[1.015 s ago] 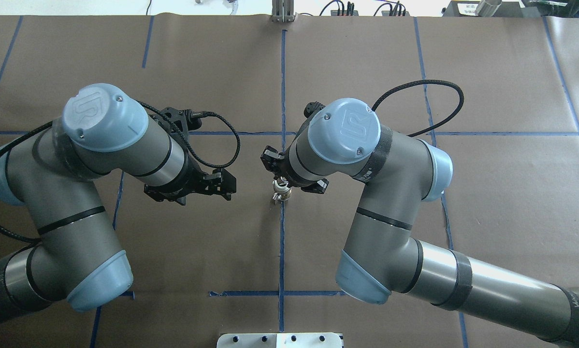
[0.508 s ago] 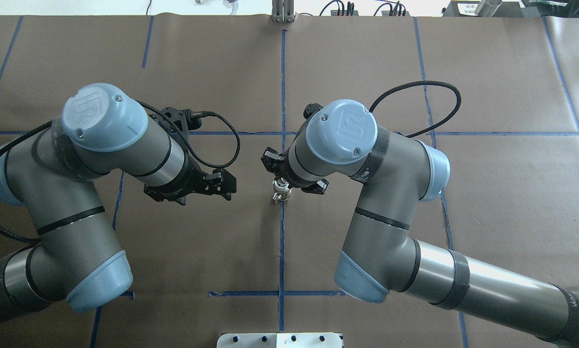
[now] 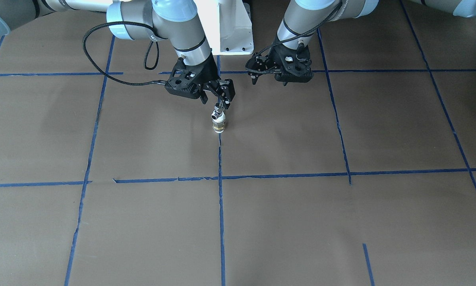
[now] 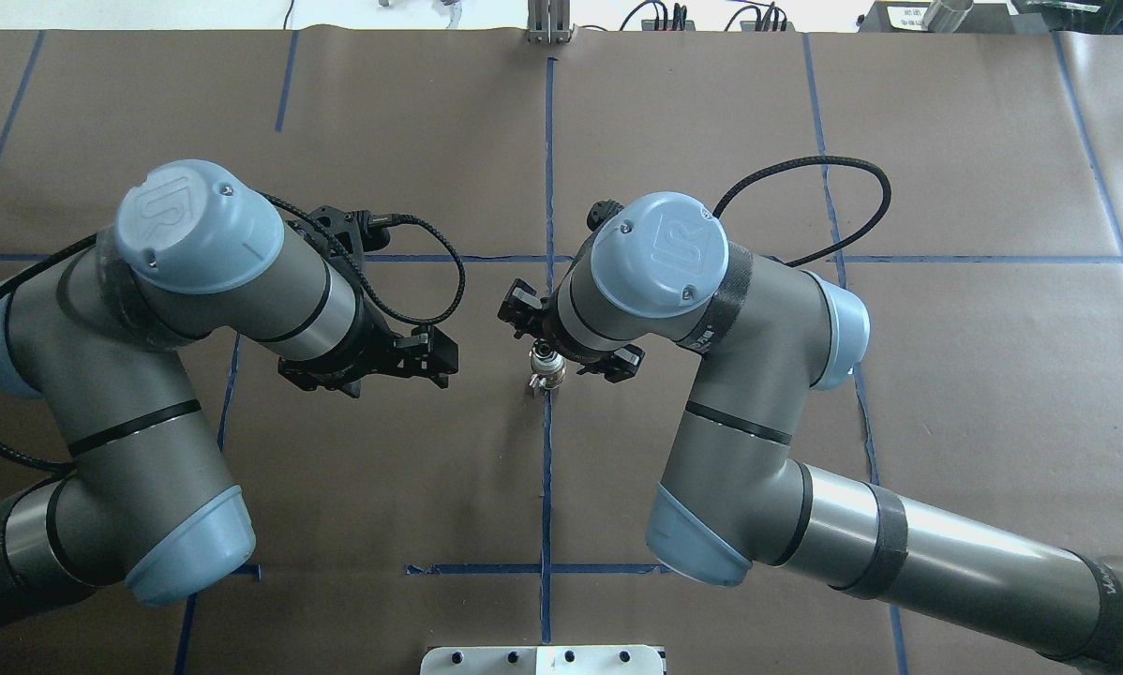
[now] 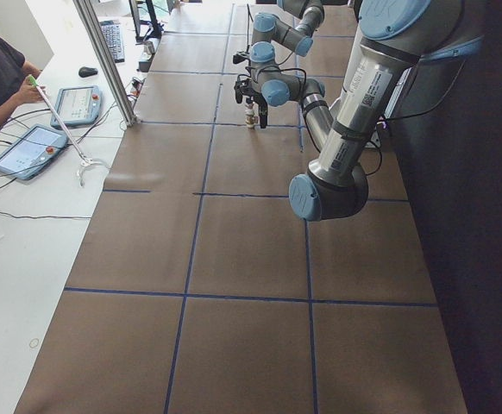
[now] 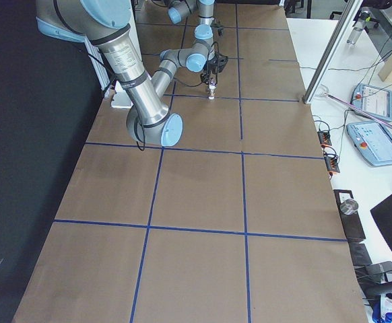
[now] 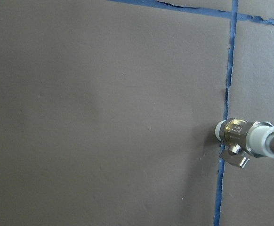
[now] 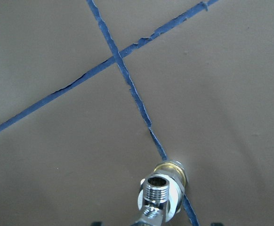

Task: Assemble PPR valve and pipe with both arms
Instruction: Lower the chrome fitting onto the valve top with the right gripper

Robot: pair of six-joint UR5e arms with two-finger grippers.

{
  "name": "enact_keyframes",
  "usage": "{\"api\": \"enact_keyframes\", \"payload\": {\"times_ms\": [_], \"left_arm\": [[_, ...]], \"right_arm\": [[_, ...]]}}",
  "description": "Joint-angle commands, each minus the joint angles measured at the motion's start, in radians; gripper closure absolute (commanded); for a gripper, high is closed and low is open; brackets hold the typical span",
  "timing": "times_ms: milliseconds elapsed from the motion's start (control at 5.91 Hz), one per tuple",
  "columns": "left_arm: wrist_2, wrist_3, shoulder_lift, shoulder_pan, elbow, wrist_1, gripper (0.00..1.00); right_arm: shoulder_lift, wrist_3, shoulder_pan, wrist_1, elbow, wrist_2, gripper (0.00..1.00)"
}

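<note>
The right gripper point(image 3: 216, 101) has its fingers point(image 3: 227, 97) spread apart. They flank the top of the valve point(image 3: 218, 121) without touching it, and the right wrist view shows only their tips, well out to either side of the valve. The left gripper point(image 3: 269, 79) hangs near the valve, on its robot-left side. Its fingers look parted with nothing between them.

The valve stands upright on the tabletop point(image 3: 301, 139), on a blue tape line point(image 3: 220, 159), with its threaded mouth point(image 8: 156, 185) facing sideways. Below the mouth come a white collar point(image 7: 259, 140), a brass nut point(image 8: 174, 167) and a white foot. A small chrome handle point(image 7: 236, 159) sticks out sideways.

The valve is probably solid metal: stiff, dense for its size, and safe under a firm squeeze. Its polished chrome will likely be slippery, and on so narrow a foot it should tip at a light sideways nudge. The fingers would best close evenly from both sides. The brass nut or the body just under the mouth looks the soundest place to grip. The threads would mar and must stay free for mating, and the handle could swing under load.
</note>
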Motion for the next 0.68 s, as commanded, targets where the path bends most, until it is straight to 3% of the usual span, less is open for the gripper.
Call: {"api": "enact_keyframes", "payload": {"times_ms": [0, 169, 338, 508], "left_arm": [[0.0, -0.001, 0.0, 0.0, -0.001, 0.0, 0.0], [0.0, 0.004, 0.002, -0.003, -0.006, 0.0, 0.0], [0.0, 0.01, 0.029, -0.009, -0.026, 0.0, 0.0], [-0.003, 0.051, 0.069, -0.026, -0.05, 0.002, 0.0]], "right_arm": [[0.002, 0.0, 0.0, 0.001, 0.004, 0.0, 0.07], [-0.009, 0.0, 0.005, 0.004, 0.04, 0.0, 0.01], [-0.11, -0.002, 0.02, 0.004, 0.173, 0.002, 0.0], [-0.277, -0.011, 0.038, 0.013, 0.332, 0.015, 0.0]]}}
